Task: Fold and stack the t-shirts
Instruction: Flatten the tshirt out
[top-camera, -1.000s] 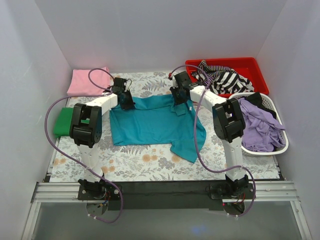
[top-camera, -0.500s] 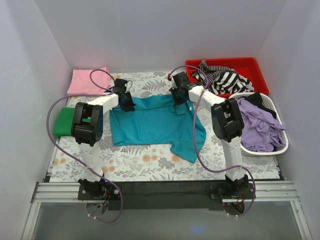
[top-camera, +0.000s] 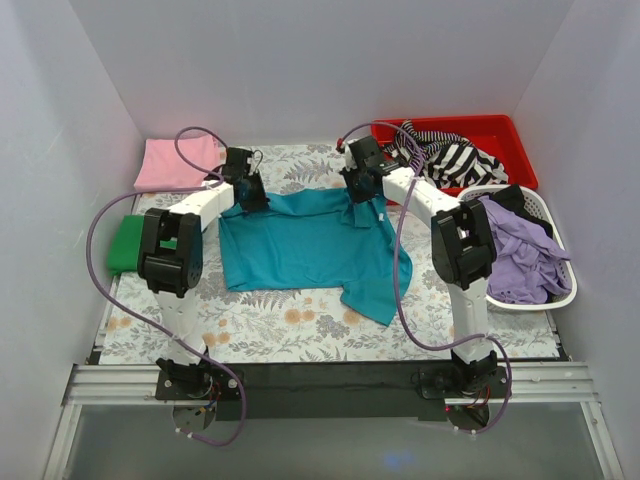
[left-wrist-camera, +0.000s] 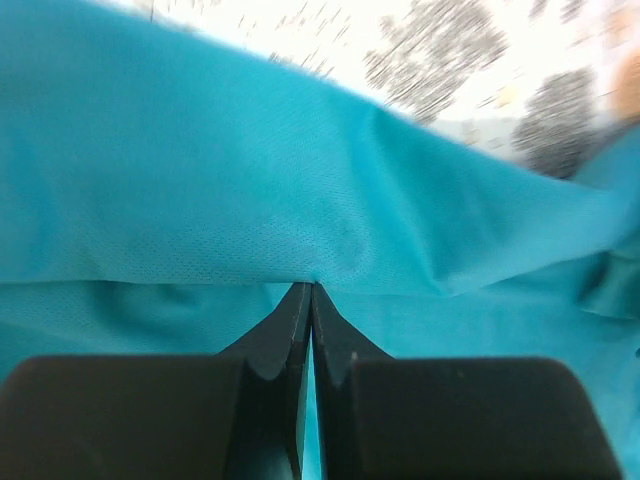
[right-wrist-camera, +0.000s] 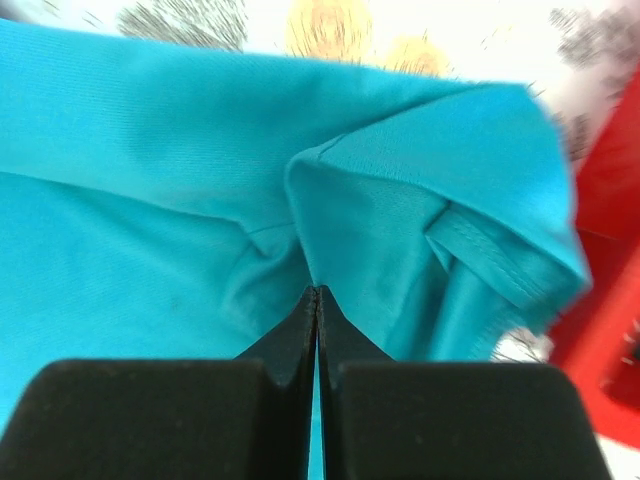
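A teal t-shirt (top-camera: 310, 245) lies spread on the floral table cover, its right side hanging crumpled toward the front. My left gripper (top-camera: 248, 198) sits at the shirt's far left corner, shut on a fold of teal cloth (left-wrist-camera: 330, 230) that bunches at its closed tips (left-wrist-camera: 311, 287). My right gripper (top-camera: 360, 192) is at the far right corner, shut on the cloth beside a hemmed sleeve (right-wrist-camera: 500, 260), tips (right-wrist-camera: 317, 290) pressed together. A folded pink t-shirt (top-camera: 175, 163) lies at the back left. A folded green t-shirt (top-camera: 125, 244) lies left of my left arm.
A red bin (top-camera: 500, 135) at the back right holds a black-and-white striped garment (top-camera: 450, 158). In front of it a white basket (top-camera: 560, 290) holds purple clothes (top-camera: 515, 250). Grey walls close in the left, back and right sides. Purple cables loop from both arms.
My right gripper has closed on the teal cloth. Both grippers have lifted slightly, drawing the shirt's far edge with them.
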